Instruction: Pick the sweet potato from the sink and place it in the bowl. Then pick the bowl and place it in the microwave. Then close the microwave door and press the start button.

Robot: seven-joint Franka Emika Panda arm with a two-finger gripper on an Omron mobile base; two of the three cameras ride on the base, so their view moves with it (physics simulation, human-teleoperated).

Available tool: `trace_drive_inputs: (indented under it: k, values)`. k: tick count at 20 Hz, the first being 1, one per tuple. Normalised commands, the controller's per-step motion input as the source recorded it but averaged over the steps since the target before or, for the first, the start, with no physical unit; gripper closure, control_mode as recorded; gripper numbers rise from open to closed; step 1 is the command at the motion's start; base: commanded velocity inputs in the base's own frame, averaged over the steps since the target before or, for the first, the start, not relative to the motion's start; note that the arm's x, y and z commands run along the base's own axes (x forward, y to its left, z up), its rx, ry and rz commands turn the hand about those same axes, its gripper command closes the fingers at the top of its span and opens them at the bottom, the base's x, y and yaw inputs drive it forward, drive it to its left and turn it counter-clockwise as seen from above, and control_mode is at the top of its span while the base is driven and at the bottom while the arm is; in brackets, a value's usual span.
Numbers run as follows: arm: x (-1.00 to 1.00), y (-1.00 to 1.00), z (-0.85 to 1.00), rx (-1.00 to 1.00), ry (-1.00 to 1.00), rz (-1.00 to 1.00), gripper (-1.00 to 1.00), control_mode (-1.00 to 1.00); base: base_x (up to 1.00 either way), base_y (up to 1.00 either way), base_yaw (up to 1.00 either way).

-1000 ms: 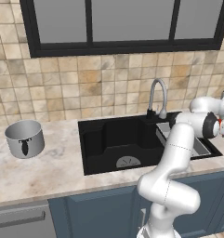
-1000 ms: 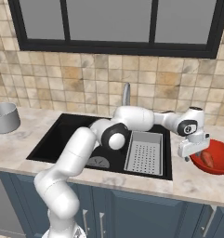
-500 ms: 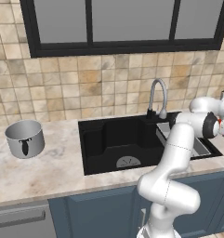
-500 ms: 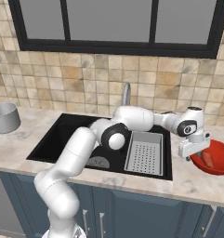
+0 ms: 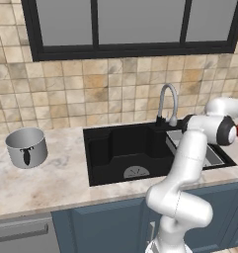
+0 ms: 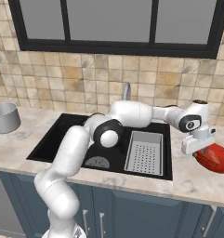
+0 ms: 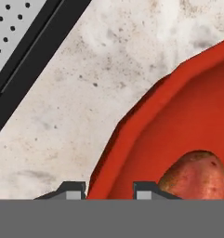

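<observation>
1. The sweet potato [image 7: 193, 174] lies inside the red bowl [image 7: 178, 121], just past my right-hand finger tip as the hand view shows it, so the first part of the job looks done.
2. My gripper [image 7: 109, 189] straddles the near rim of the bowl: one finger tip sits outside the wall over the counter [image 7: 85, 93], the other inside. The jaws look partly closed around the rim, but I cannot tell whether they are pressing on it yet.
3. From the right base view, my gripper [image 6: 197, 145] is at the bowl's [image 6: 215, 158] sink-side edge.
4. Risk: a pinch on one edge of a shallow bowl may let it tilt when I lift, and the sweet potato could roll out.
5. Risk: the inner finger is close beside the sweet potato; squeezing further might nudge it.
6. Risk: if the grip is too light, the glossy rim could slip free.
</observation>
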Motion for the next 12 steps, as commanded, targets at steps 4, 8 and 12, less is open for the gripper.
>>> trace_drive_inputs:
  k: [4,8,12]
  values:
    - [-0.76,0.60,0.82,-0.18,-0.16,0.03,1.00,-1.00,0.00,0.00,0.00]
    - [-0.77,0.82,0.93,-0.21,-0.25,0.08,1.00,-1.00,0.00,0.00,0.00]
    - [-0.72,0.77,1.00,-0.17,-0.27,0.07,1.00,-1.00,0.00,0.00,0.00]
